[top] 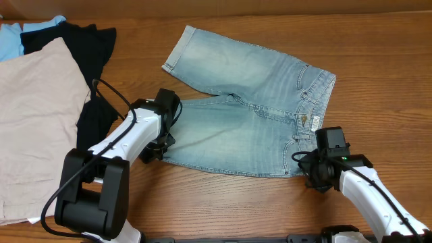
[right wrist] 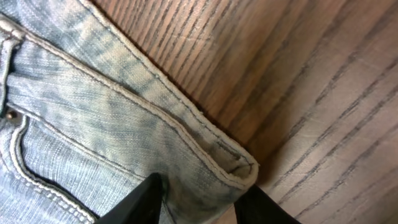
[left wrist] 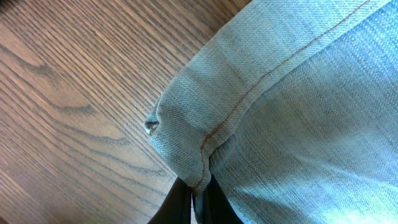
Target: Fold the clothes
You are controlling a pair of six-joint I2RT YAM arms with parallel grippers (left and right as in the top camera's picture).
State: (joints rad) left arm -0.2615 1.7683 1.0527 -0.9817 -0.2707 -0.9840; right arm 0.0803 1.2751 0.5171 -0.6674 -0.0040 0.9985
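Note:
The light blue denim shorts (top: 250, 115) lie spread flat on the wooden table, waistband to the right, legs to the left. My left gripper (top: 160, 143) is shut on the hem corner of the near leg; the left wrist view shows the hem (left wrist: 205, 143) pinched between the black fingers (left wrist: 200, 208). My right gripper (top: 312, 170) is at the near waistband corner; the right wrist view shows its fingers (right wrist: 202, 202) on either side of the folded waistband corner (right wrist: 224, 165), not yet closed on it.
A black garment (top: 91, 61) and large beige shorts (top: 34, 121) lie at the left, with a light blue cloth (top: 13, 37) at the far left corner. The table (top: 378, 40) is wood grain.

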